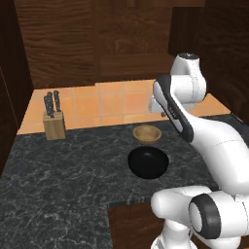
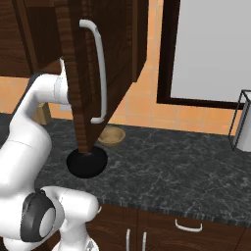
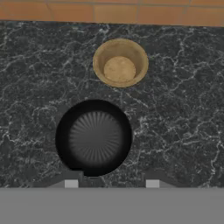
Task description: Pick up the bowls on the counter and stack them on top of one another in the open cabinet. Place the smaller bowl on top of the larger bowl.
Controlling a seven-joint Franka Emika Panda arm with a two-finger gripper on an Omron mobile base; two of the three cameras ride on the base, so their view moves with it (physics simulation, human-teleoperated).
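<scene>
The small tan wooden bowl [image 3: 120,62] stands upright on the dark marbled counter [image 3: 183,109], close to the orange tiled wall. Just in front of it sits the wider glossy black bowl [image 3: 94,138], a little apart from it. Both also show on the counter from the base: tan bowl [image 1: 147,133] [image 2: 111,136], black bowl [image 1: 148,162] [image 2: 87,162]. My gripper [image 3: 111,183] hangs above the counter, looking down, open, with its fingertips wide apart near the black bowl's near edge and nothing between them. The dark wood cabinet [image 1: 131,48] is above, its open door [image 2: 105,63] swung out.
A wooden knife block [image 1: 53,119] stands at the back left of the counter [image 1: 58,170]. The open door's white handle [image 2: 99,68] hangs near my arm. A window [image 2: 211,49] and a wire-framed object [image 2: 242,122] are at the right.
</scene>
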